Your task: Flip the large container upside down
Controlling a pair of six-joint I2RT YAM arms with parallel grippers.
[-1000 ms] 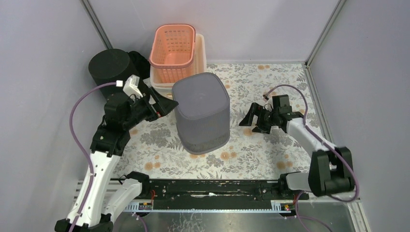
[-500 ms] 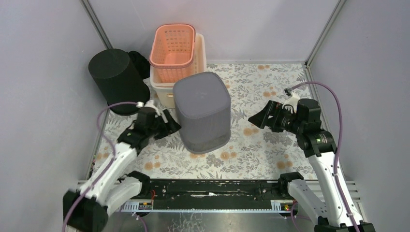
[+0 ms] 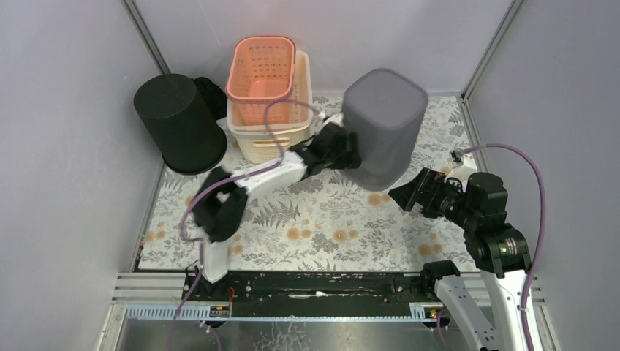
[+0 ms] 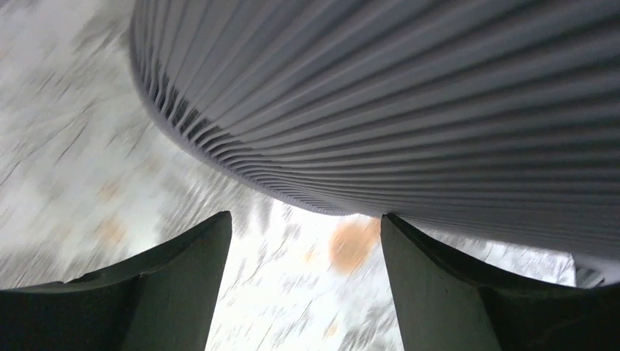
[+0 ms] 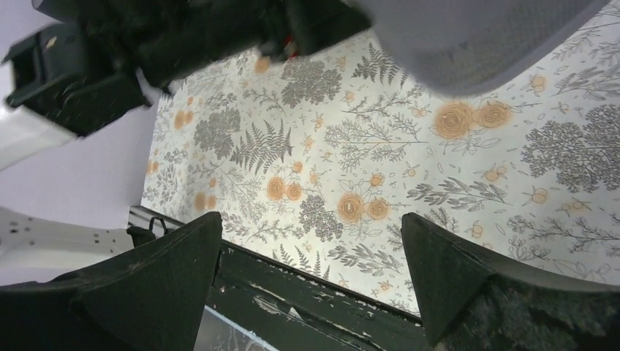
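Note:
The large grey ribbed container (image 3: pixel 384 121) stands tilted at the back right of the floral mat, closed base up and open rim (image 3: pixel 373 179) low. My left gripper (image 3: pixel 349 151) reaches across to its left wall. In the left wrist view the left gripper (image 4: pixel 303 216) is open with blurred mat between the fingers, the container's wall (image 4: pixel 409 110) just above them, and the right fingertip (image 4: pixel 391 223) at its edge. My right gripper (image 3: pixel 406 196) is open and empty, near the container's lower right. In the right wrist view the right gripper (image 5: pixel 311 216) is above the rim (image 5: pixel 475 44).
An orange basket (image 3: pixel 263 69) sits in a cream basket (image 3: pixel 272 142) at the back. A black bin (image 3: pixel 179 121) stands upside down at the back left. Grey walls close in both sides. The black rail (image 3: pixel 322 285) runs along the near edge.
My left arm swung right across the mat, and the grey container went from the centre to the back right and now tilts. My right arm rose and shifted slightly right.

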